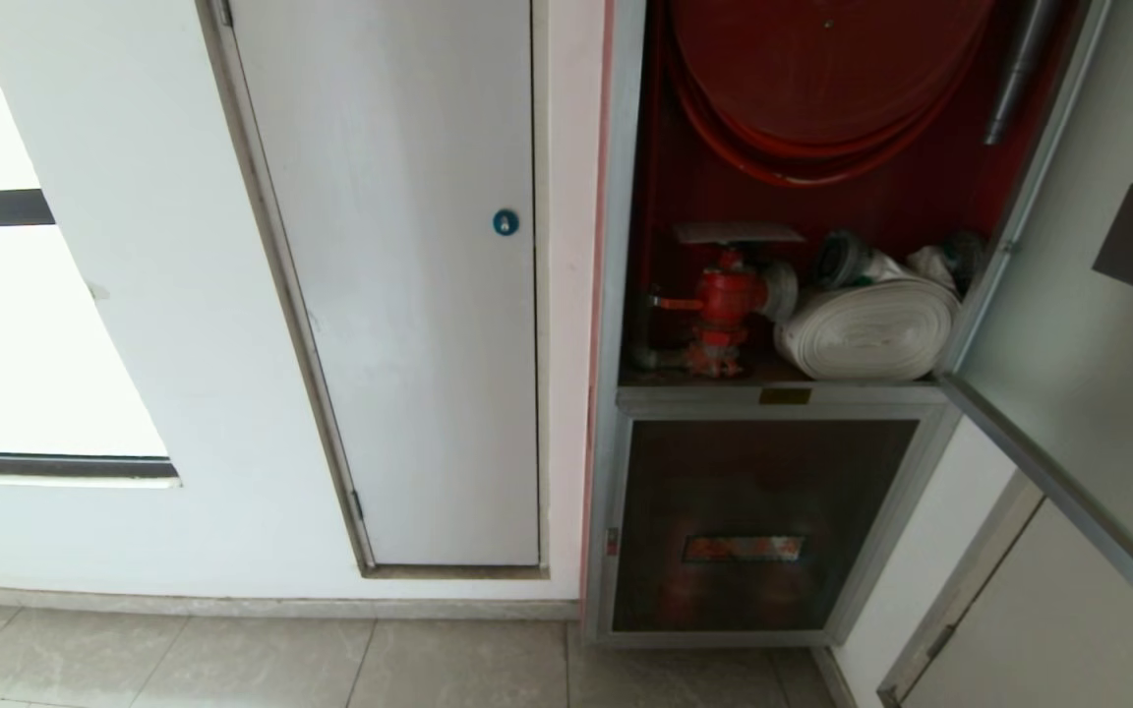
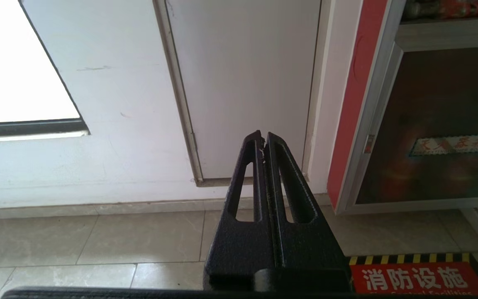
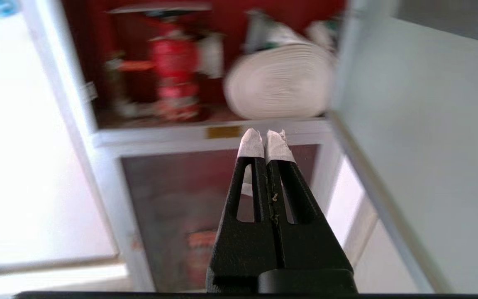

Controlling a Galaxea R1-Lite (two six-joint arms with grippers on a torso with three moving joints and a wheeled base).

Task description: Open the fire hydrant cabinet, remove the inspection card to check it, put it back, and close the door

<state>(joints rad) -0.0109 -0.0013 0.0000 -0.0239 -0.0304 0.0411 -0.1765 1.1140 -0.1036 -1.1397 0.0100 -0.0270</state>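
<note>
Door (image 1: 1068,324) swung wide to the right, cabinet (image 1: 626,295) open; card (image 1: 739,233) sits flat atop the red valve (image 1: 724,300), untouched. Right gripper (image 3: 267,137) pinched shut, empty, aimed at the cabinet; left gripper (image 2: 262,139) shut too, parked low. Next, I'd say: spread the fingers w/ care, pinch the card's edge.

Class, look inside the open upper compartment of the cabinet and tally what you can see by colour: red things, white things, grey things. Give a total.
Red: 2, hose reel and valve
White: 2, rolled hose and card on top of the valve
Grey: 1, nozzle
Total: 5
</note>
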